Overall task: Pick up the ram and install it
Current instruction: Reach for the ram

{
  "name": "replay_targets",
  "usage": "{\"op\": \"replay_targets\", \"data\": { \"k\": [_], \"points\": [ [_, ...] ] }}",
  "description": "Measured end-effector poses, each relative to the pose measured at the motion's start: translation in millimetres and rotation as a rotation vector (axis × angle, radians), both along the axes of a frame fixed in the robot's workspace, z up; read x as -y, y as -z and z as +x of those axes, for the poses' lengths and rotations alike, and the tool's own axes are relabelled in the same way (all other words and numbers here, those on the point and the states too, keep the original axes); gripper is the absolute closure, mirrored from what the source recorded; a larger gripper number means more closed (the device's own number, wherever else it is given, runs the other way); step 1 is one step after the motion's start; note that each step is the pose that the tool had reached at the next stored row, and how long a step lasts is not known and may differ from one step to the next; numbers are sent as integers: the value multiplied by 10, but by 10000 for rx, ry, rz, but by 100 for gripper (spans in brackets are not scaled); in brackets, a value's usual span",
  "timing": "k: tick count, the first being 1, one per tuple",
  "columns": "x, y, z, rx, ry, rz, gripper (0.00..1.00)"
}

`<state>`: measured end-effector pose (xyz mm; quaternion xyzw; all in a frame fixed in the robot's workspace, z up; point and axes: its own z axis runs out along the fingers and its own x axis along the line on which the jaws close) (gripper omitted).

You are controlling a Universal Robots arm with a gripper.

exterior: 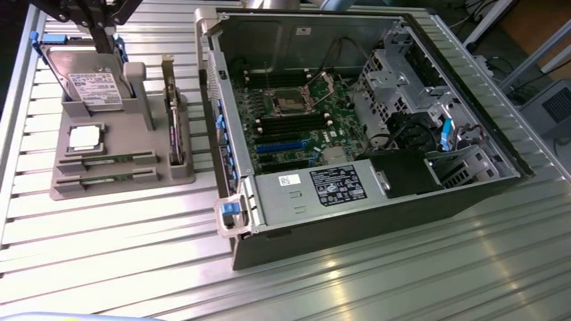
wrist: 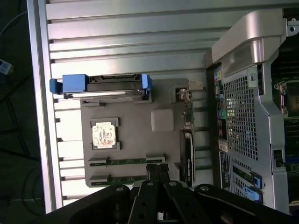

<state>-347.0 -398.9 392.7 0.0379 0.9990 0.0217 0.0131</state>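
Exterior view, starting at the exterior view's left: the gripper (exterior: 107,47) hangs high over the grey holder (exterior: 67,192), its fingers pressed together w/ nothing between them. Wrist view agrees: the closed fingertips (wrist: 152,172) carry nothing. By my judgement the task is at the very start, no pick done yet. The ram (exterior: 103,161), two green sticks, lies flat in its slots of the holder, lower than the gripper and a little off to its side, not touched. In wrist view the ram (wrist: 125,161) appears just beside the fingertips, but the gripper is clearly higher. Approx. under the gripper stands the HDD (exterior: 85,80) w/ blue brackets, then the CPU chip (exterior: 85,137), then the upright expansion card (exterior: 175,127). Well apart from the gripper, toward the exterior view's right, the PC case (exterior: 357,221) lies open. Its mobo (exterior: 303,127) shows dark long slots that look empty, so the install is left too. Surface: a table (exterior: 134,267) of ribbed aluminium profiles, shiny. Room: beyond the table, farthest from the gripper, there are cables and some equipment, details unclear.
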Motion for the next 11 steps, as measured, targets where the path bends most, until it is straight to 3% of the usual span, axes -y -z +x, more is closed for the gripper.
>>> {"op": "replay_targets", "data": {
  "k": [11],
  "points": [
    [0, 2, -96, 0, 0, 1, 90]
  ]
}}
